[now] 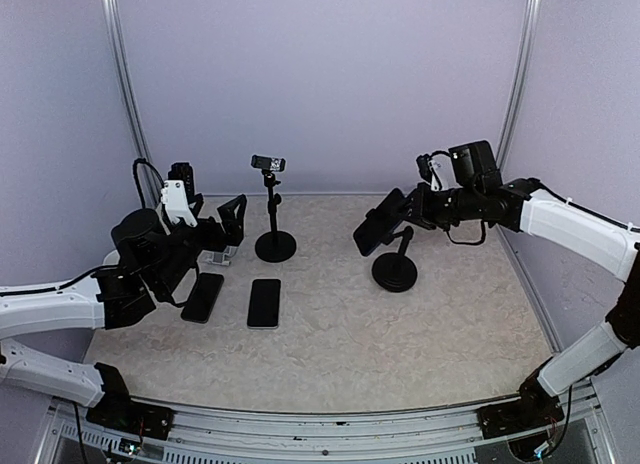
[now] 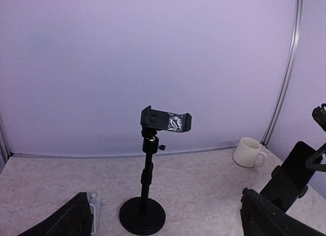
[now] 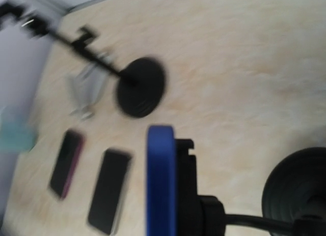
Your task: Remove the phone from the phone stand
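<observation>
A phone in a blue case (image 1: 376,224) sits clamped and tilted in the black phone stand (image 1: 395,272) at the right of the table. My right gripper (image 1: 414,206) is right behind the phone's upper end; its fingers do not show clearly. In the blurred right wrist view, the phone's blue edge (image 3: 160,180) stands against the black clamp (image 3: 186,180), and no fingers show. My left gripper (image 1: 232,220) is open and empty at the left; its fingers (image 2: 69,220) are spread wide. The phone and stand also show in the left wrist view (image 2: 295,175).
An empty black stand (image 1: 275,212) stands at centre back, also in the left wrist view (image 2: 146,185). Two dark phones (image 1: 203,296) (image 1: 264,302) lie flat in front of it. A small white holder (image 1: 216,254) sits by my left gripper. A white mug (image 2: 248,152) stands near the back wall.
</observation>
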`<state>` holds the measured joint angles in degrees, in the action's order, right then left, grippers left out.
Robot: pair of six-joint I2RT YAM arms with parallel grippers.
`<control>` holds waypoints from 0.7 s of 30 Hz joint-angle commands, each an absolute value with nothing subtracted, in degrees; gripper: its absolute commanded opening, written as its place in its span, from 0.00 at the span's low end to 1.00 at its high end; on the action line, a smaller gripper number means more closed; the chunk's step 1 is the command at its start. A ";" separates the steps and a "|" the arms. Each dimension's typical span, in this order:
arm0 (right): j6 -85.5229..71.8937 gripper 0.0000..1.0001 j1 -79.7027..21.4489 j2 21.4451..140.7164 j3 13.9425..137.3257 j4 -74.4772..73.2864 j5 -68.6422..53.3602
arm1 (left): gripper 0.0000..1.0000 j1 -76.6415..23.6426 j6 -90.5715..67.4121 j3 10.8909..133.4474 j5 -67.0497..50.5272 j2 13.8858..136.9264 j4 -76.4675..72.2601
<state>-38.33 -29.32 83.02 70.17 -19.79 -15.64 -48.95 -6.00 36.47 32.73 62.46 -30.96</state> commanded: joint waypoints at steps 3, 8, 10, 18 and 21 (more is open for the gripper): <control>-29.39 0.00 -28.52 78.67 71.50 -11.23 -32.50 | 0.99 -50.93 -4.10 35.49 29.22 60.11 -28.31; -25.12 0.00 -28.56 78.98 71.44 -12.50 -39.41 | 0.99 -55.07 -0.53 28.52 32.80 54.90 -36.46; -22.87 0.00 -28.56 79.37 71.64 -13.71 -41.64 | 0.99 -54.98 -1.96 28.77 29.70 52.71 -32.03; -15.28 0.00 -28.64 81.69 74.20 -21.42 -48.13 | 0.99 -57.45 -6.29 36.20 19.06 59.80 -16.55; -11.97 0.00 -29.05 82.70 75.58 -25.40 -48.77 | 0.99 -61.41 -6.73 35.66 19.44 63.03 -19.87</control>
<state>-18.37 -28.88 82.43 71.13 -24.62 -43.40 -57.45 -5.10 35.35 22.76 59.68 -21.02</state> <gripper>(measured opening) 0.110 0.989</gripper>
